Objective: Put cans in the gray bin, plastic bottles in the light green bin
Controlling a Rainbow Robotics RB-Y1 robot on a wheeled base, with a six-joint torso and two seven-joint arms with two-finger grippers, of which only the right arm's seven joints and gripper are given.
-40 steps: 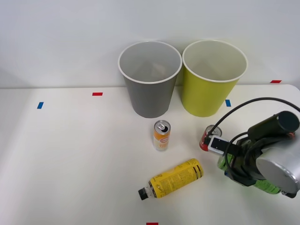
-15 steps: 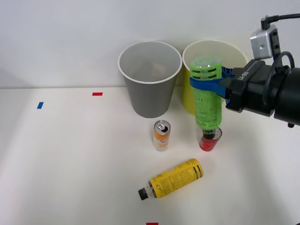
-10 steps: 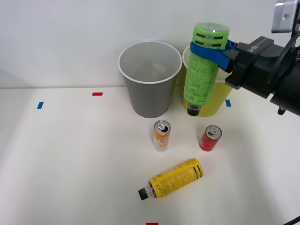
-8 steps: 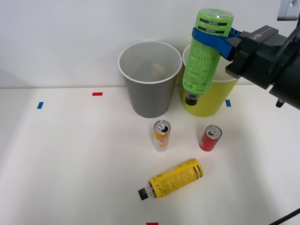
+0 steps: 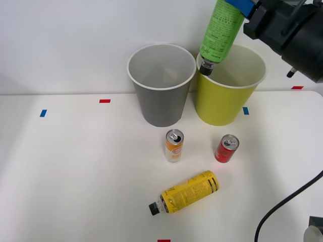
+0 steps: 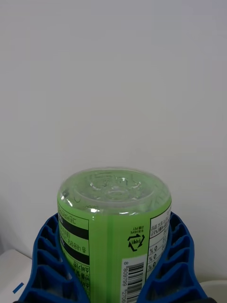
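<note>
My right gripper (image 5: 236, 5) is shut on the green-wrapped plastic bottle (image 5: 220, 31) and holds it high, cap down, its dark cap just over the near-left rim of the light green bin (image 5: 224, 103). In the right wrist view the bottle's clear base (image 6: 113, 187) faces the camera between my blue fingers (image 6: 47, 265). The gray bin (image 5: 161, 101) stands just left of the green one. On the table stand the orange-and-white can (image 5: 174, 146) and the red can (image 5: 226, 148). The yellow-wrapped bottle (image 5: 185, 192) lies on its side nearer the front.
Small red (image 5: 104, 101) and blue (image 5: 43, 113) tape marks dot the white table. A white wall stands close behind both bins. A black cable (image 5: 287, 206) loops at the front right corner.
My right gripper went from low at the table's right, took the green bottle, and lifted it cap down, up and back, from over the red can to the light green bin's rim.
</note>
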